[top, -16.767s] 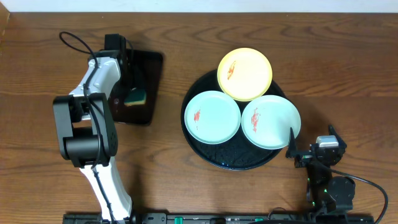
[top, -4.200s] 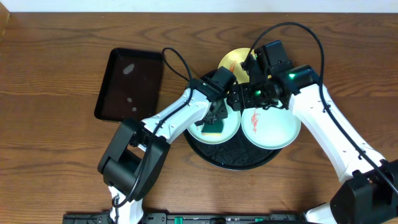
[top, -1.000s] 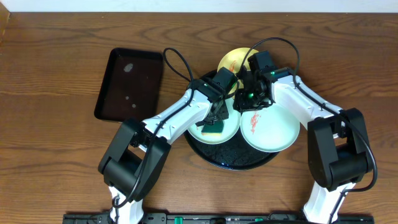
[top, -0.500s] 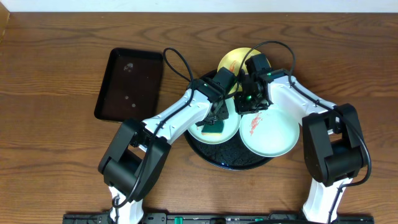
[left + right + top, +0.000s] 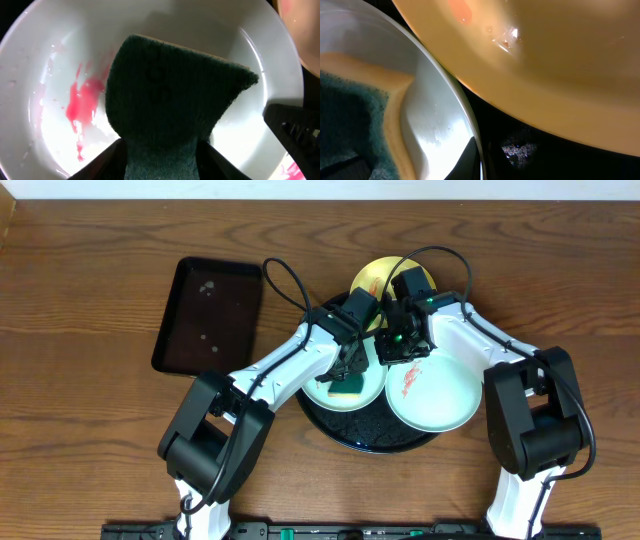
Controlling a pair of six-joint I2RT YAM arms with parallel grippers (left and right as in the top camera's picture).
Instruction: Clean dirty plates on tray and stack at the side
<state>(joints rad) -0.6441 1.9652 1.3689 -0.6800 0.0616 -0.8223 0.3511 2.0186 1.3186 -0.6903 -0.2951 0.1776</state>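
Observation:
On the round black tray lie two mint plates, with a yellow plate at its far edge. My left gripper is shut on the green sponge and presses it into the left mint plate. In the left wrist view the sponge lies beside a red smear. My right gripper is shut on that plate's right rim, and the yellow plate sits just beyond. The right mint plate carries a red smear.
A rectangular black tray with wet spots lies at the back left on the wooden table. Both arms cross over the round tray's middle, and cables loop above them. Bare wood-grain table surrounds the tray.
My right gripper has moved well to the left, come down and shut on the left plate's rim. The left gripper has tightened a little on the sponge. The right mint plate has slid slightly towards the front.

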